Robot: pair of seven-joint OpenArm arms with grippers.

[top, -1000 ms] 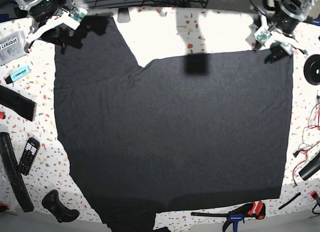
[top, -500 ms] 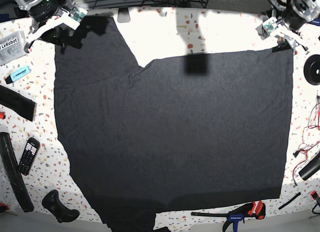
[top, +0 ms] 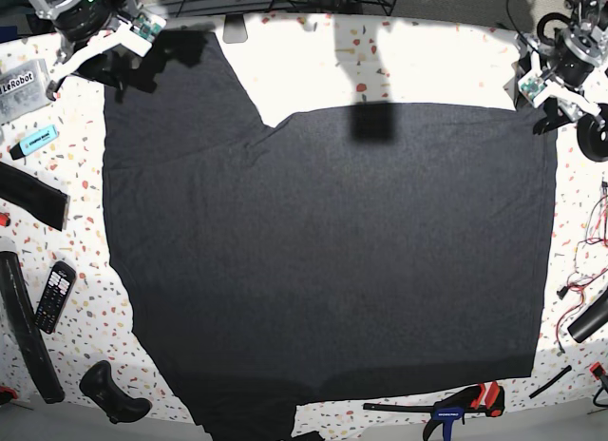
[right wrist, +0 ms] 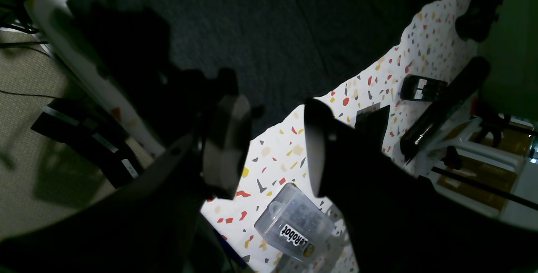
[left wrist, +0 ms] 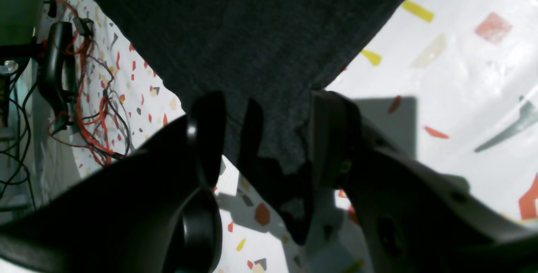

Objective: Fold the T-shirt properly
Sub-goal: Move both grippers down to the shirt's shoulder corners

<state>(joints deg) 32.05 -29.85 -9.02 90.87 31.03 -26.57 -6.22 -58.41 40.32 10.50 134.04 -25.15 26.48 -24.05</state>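
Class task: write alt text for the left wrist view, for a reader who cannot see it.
An open left gripper straddles the corner of a dark T-shirt lying on a white speckled table. Red and black wires lie tangled at the left edge.

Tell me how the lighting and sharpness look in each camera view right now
Base view: bright glare on the table's far edge, fisheye bending at the edges, T-shirt evenly dark. Left wrist view: hard sunlight, sharp shadows, the left gripper close and soft-focused. Right wrist view: dim, the right gripper nearly silhouetted.
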